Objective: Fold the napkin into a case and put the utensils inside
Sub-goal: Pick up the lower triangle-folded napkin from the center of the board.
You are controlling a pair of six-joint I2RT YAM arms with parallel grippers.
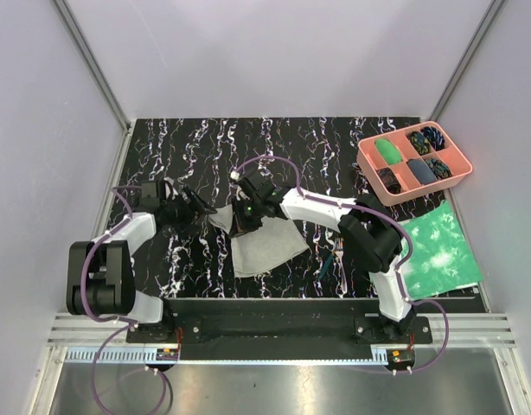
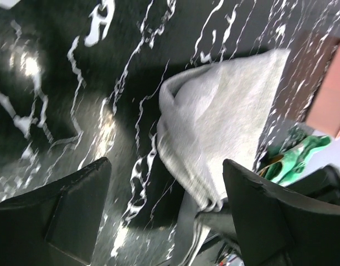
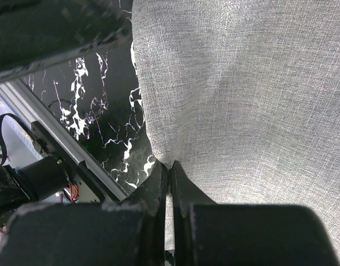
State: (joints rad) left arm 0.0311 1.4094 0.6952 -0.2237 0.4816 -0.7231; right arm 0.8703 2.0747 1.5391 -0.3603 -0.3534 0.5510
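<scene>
L gripper (image 1: 186, 207), jaws wide apart w/ nothing between, sits toward the desk's left edge. Just to its right is the plain light-grey soft cloth napkin (image 1: 264, 248), mid-desk, nearer the near edge. The napkin's raised left corner is pinched in the closed R gripper (image 1: 246, 216), so L is nearer the free flap. Slender teal-handled utensils (image 1: 323, 271), probably, lie further right, partly hidden.

You are getting free table (image 1: 188, 147) along the far edge; the right arm (image 1: 322, 207) is stretching across the middle, crowding the left gripper (image 1: 205, 209) at the napkin (image 1: 265, 251) corner, and the utensils (image 1: 324, 270), apparently, are lying just beside its elbow
</scene>
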